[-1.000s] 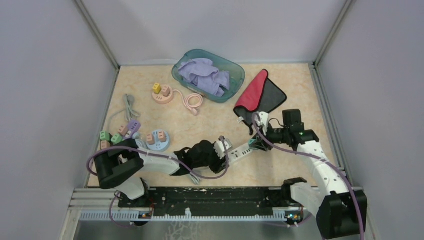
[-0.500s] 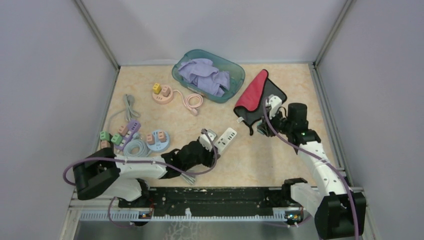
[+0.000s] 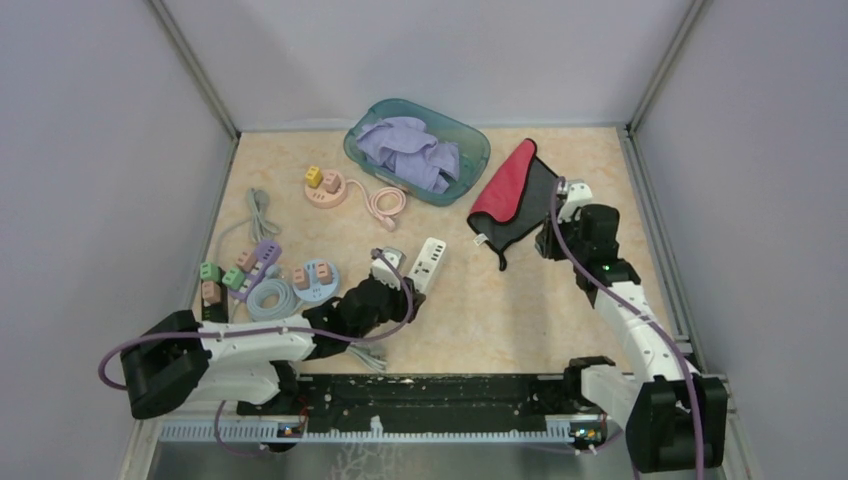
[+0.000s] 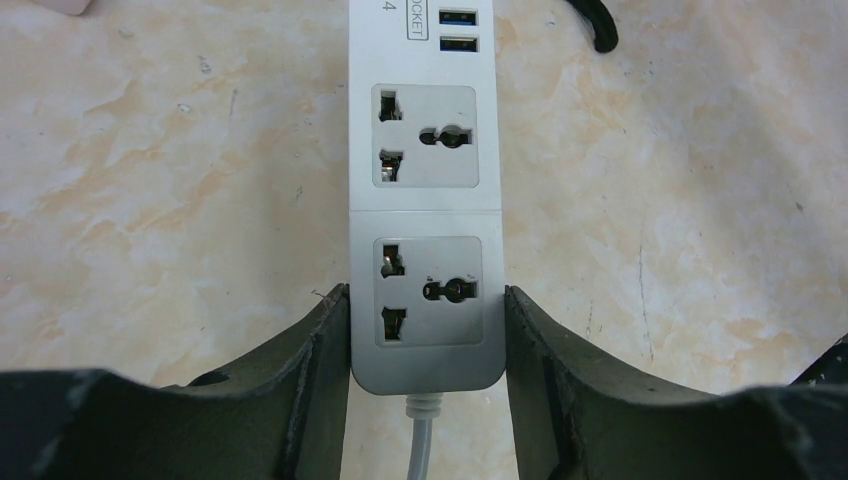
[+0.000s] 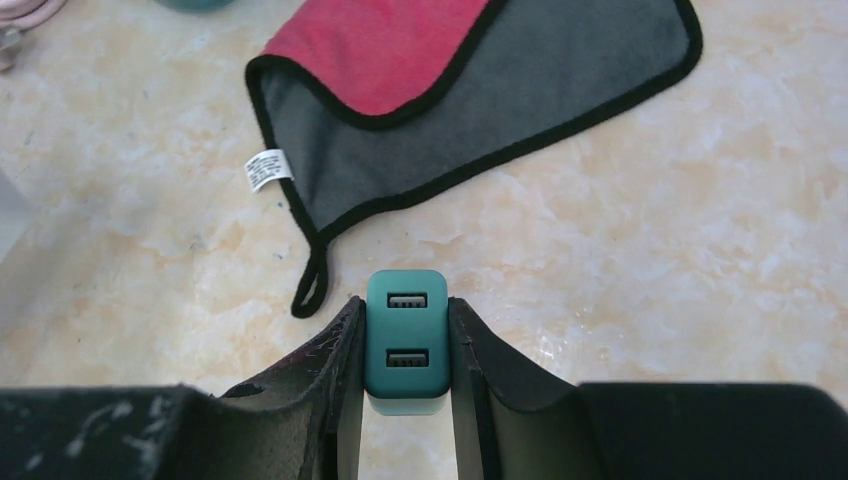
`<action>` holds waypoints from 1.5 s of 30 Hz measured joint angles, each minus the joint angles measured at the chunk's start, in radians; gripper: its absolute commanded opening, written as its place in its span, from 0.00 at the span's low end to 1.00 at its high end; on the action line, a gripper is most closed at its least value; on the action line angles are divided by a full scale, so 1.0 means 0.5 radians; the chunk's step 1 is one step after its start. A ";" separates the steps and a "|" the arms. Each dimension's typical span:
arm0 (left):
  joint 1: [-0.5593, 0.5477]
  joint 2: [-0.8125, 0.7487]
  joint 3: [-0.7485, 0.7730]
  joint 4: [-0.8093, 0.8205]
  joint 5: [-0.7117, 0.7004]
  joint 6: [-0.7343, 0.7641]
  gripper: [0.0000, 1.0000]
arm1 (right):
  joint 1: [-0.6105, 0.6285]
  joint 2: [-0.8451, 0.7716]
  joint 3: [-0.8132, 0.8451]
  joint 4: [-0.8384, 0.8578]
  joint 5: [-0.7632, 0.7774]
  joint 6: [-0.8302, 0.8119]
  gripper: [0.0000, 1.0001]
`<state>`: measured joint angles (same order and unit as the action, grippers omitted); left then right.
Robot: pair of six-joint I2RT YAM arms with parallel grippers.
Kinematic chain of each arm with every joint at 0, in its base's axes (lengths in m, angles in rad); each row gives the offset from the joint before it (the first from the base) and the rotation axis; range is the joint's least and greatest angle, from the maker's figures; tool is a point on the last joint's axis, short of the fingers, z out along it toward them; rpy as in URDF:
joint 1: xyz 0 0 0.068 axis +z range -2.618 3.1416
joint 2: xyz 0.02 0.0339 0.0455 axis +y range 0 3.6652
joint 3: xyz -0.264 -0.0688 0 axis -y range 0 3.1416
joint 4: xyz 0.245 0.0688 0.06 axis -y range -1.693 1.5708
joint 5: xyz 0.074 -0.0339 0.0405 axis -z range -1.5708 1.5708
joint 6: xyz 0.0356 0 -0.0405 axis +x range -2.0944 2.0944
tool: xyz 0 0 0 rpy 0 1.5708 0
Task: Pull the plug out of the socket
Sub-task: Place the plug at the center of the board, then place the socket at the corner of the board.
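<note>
Plug (image 5: 406, 340): boxy, smooth teal plastic

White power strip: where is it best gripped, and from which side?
Grip the power strip across its narrow width at the cord end, coming from that end as the left gripper does: its long sides are flat and parallel, and both sockets stay uncovered.

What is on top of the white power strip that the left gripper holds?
Nothing stands on the white power strip: its two sockets and USB ports are empty. The teal plug is in the right gripper. What lies under the strip cannot be seen.
</note>
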<state>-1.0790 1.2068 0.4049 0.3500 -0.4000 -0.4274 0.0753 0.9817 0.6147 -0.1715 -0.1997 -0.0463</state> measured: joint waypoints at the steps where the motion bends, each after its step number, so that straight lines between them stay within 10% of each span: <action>1: 0.016 -0.020 -0.011 -0.002 0.000 -0.023 0.12 | -0.014 0.015 0.000 0.014 0.019 0.034 0.09; 16: 0.336 -0.117 -0.056 -0.188 0.111 -0.253 0.17 | -0.149 0.539 0.006 0.061 -0.060 0.576 0.22; 24: 0.384 -0.166 -0.060 -0.254 0.125 -0.305 0.23 | -0.282 0.940 0.117 0.089 -0.258 0.774 0.79; 36: 0.391 -0.166 -0.071 -0.250 0.240 -0.285 0.33 | -0.432 0.644 0.128 0.073 -0.520 0.697 0.84; 45: 0.391 -0.166 -0.136 -0.101 0.513 -0.079 0.33 | -0.394 0.165 -0.104 0.556 -1.692 0.430 0.85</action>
<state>-0.8833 1.1236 0.3370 0.2993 -0.1436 -0.4671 -0.1215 1.0641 0.5629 0.1066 -1.0458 0.1684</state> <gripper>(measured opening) 0.562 0.845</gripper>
